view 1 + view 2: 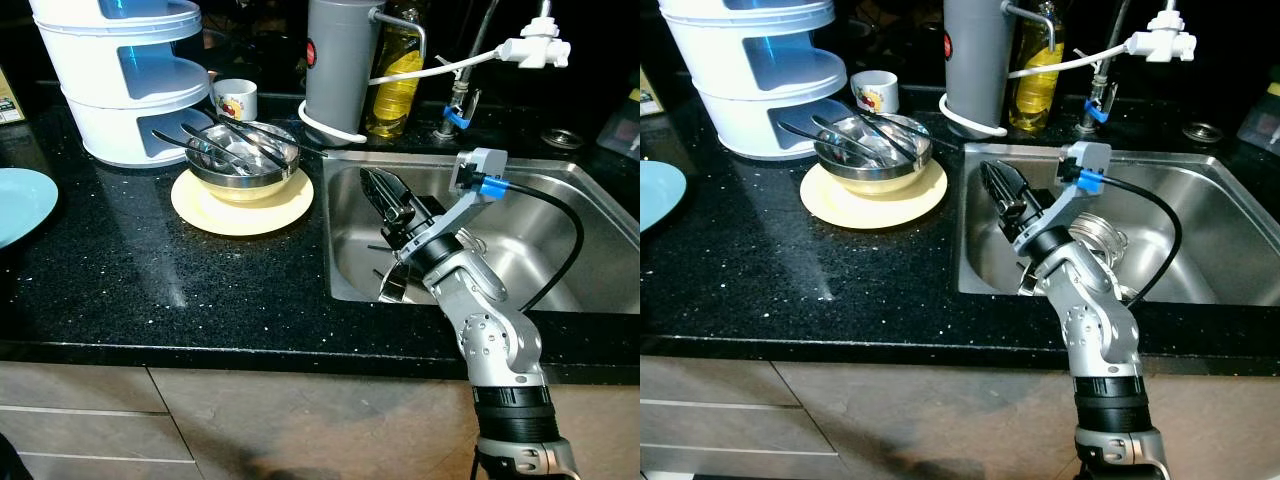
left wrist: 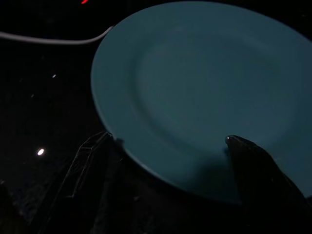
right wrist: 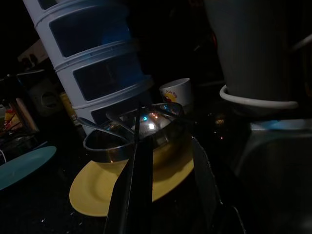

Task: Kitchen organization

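While the right gripper (image 1: 385,195) is held over the sink (image 1: 560,250) w/ its jaws slightly parted and empty, the steel bowl (image 1: 243,160) can be seen sitting on the yellow plate (image 1: 242,205) on the black tabletop (image 1: 150,280), w/ spoons (image 1: 215,145) laid in it. Behind that, a white tiered container (image 1: 125,75) and a small cup (image 1: 236,99) are found. The left gripper (image 2: 170,151) is spread wide open right at the blue plate (image 2: 204,92), towards the tabletop's left end.
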Motion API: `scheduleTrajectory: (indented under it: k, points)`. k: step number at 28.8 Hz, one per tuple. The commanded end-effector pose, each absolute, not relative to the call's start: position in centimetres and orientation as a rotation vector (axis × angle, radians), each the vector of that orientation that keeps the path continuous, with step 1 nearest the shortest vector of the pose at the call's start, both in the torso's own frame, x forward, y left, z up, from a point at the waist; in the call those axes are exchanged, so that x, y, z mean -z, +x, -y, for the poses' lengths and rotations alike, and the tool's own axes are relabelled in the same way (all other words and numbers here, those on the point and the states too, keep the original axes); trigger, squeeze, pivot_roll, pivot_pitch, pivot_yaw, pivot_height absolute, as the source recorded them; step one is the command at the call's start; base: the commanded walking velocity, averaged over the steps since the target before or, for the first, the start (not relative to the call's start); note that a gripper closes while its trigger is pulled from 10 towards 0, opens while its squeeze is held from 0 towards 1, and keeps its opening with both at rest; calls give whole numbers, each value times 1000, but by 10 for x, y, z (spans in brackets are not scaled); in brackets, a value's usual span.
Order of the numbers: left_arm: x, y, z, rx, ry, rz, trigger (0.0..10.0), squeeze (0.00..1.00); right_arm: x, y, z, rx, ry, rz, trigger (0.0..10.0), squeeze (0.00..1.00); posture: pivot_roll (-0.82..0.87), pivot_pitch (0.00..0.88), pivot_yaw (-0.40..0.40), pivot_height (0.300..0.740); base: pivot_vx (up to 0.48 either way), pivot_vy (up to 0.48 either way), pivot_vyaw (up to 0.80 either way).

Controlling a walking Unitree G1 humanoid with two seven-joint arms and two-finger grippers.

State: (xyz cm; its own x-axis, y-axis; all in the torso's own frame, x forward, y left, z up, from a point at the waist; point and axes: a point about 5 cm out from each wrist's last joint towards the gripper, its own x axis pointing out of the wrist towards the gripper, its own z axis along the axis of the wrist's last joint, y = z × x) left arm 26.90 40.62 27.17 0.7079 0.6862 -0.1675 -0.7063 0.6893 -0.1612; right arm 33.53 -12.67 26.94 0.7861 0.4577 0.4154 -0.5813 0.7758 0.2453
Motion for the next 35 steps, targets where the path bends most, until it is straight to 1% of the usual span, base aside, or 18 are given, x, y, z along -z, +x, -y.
scheduleTrajectory:
  k: [1,4,9,10,14,15,20,22,27,30,35]
  points:
    - [-276,265,-412,-804,-244,-73,10000,0,-267,332,125,-587,393,335,10000,0,29,172,-48,740,0,0,0]
    - [-275,267,-412,-786,-292,-60,10000,0,-264,328,120,-618,387,318,10000,0,27,175,-46,740,0,0,0]
    - [-276,263,-416,-829,-270,-62,10000,0,-262,326,118,-638,384,305,10000,0,25,177,-43,740,0,0,0]
    - [-273,262,-420,-845,-302,-61,10000,0,-262,325,118,-641,384,301,10000,0,26,176,-43,740,0,0,0]
    - [-269,261,-424,-862,-339,-66,10000,0,-260,325,117,-645,381,294,10000,0,25,175,-43,740,0,0,0]
    - [-266,261,-424,-870,-387,-64,10000,0,-260,325,117,-647,379,290,10000,0,20,175,-40,740,0,0,0]
    - [-267,262,-424,-876,-405,-48,10000,0,-259,325,118,-644,375,283,10000,0,20,180,-41,740,0,0,0]
    - [-262,265,-429,-887,-435,-51,10000,0,-259,325,119,-641,372,282,10000,0,21,180,-45,740,0,0,0]
    - [-257,270,-430,-882,-449,-59,10000,0,-259,326,118,-636,364,285,10000,0,21,181,-44,740,0,0,0]
    - [-250,283,-424,-843,-528,-69,10000,0,-258,326,117,-634,355,287,10000,0,15,182,-35,740,0,0,0]
    - [-247,292,-417,-822,-556,-65,10000,0,-259,325,118,-631,338,295,10000,0,7,179,-33,740,0,0,0]
